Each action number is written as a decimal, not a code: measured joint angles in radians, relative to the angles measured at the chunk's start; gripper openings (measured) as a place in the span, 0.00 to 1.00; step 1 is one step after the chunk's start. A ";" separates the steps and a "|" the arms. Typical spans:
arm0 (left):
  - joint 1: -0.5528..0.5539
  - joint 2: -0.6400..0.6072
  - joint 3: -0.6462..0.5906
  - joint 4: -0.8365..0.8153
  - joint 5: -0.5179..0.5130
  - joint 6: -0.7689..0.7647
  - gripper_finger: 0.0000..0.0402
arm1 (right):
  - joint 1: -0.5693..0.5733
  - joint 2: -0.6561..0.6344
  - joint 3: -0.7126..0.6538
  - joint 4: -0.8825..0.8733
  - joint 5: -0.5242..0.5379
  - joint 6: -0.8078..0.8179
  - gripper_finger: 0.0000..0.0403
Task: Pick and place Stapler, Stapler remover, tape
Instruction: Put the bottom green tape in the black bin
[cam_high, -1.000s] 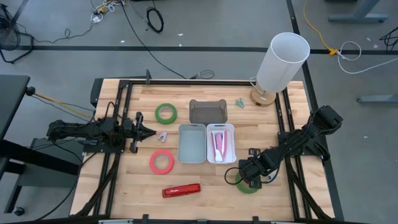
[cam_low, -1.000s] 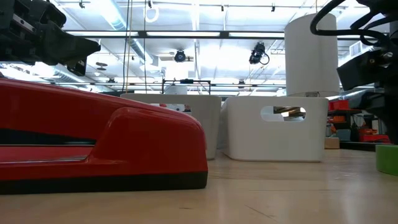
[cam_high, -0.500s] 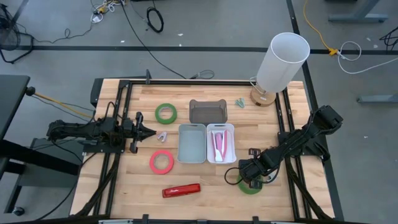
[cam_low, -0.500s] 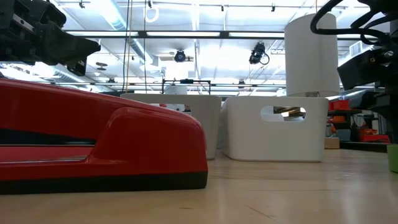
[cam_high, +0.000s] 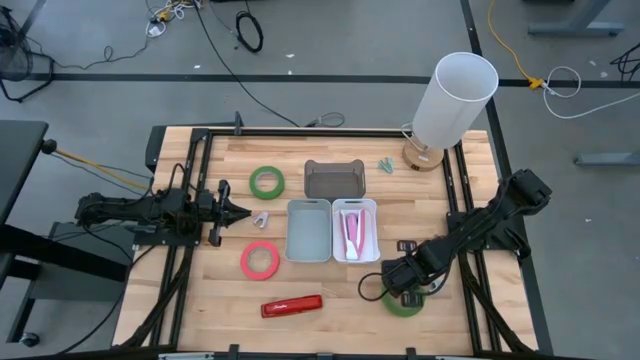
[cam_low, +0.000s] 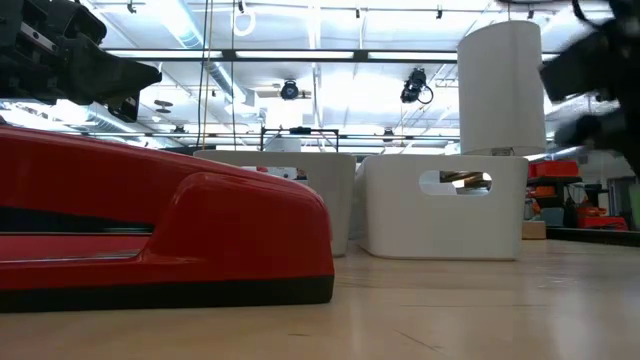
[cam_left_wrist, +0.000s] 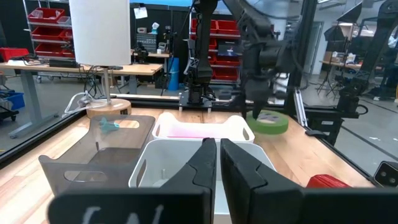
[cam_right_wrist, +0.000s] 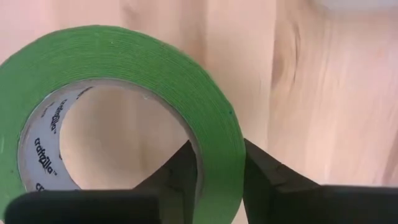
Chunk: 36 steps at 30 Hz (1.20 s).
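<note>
**Right gripper pinching the green tape roll near the front of the table**

Right gripper (cam_high: 398, 291) sits low over the front right part of the table (cam_high: 340, 305), its two fingers (cam_right_wrist: 186, 171) closed across the wall of a green tape roll (cam_right_wrist: 130, 99), one inside the ring and one outside. In the high view that roll (cam_high: 403, 300) shows just under the gripper, in front of the white bin (cam_high: 355, 230), which holds a pink item whose kind I cannot tell. In the left wrist view the roll (cam_left_wrist: 267, 121) appears raised beyond the bins.

Left gripper (cam_high: 236, 211) waits at the left side of the table, fingers (cam_left_wrist: 202, 163) pressed nearly together with nothing between them, pointing toward the grey-blue bin (cam_high: 309, 230). A small stapler remover (cam_high: 261, 218) lies just beside its tips.

The red stapler (cam_high: 292, 305) lies flat near the front edge, well apart from both grippers. A red tape roll (cam_high: 260, 260) lies between it and the stapler remover, and a second green tape roll (cam_high: 266, 181) lies farther back, left of the dark bin (cam_high: 334, 178). A white lamp (cam_high: 452, 100) stands at the back right corner.
</note>
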<state>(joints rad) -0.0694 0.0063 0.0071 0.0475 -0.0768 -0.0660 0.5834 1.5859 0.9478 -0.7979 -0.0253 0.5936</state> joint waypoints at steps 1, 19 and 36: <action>0.000 0.000 0.000 0.000 0.000 0.000 0.07 | -0.002 0.000 0.024 -0.012 0.002 -0.008 0.23; 0.000 0.000 0.000 0.000 0.000 0.000 0.07 | -0.302 -0.002 0.475 -0.160 0.036 -0.214 0.23; 0.000 0.000 0.000 0.000 0.000 0.000 0.07 | -0.677 -0.002 0.509 -0.075 0.201 -0.272 0.23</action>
<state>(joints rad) -0.0696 0.0063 0.0071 0.0475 -0.0769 -0.0659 -0.0939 1.5841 1.4567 -0.8726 0.1760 0.3219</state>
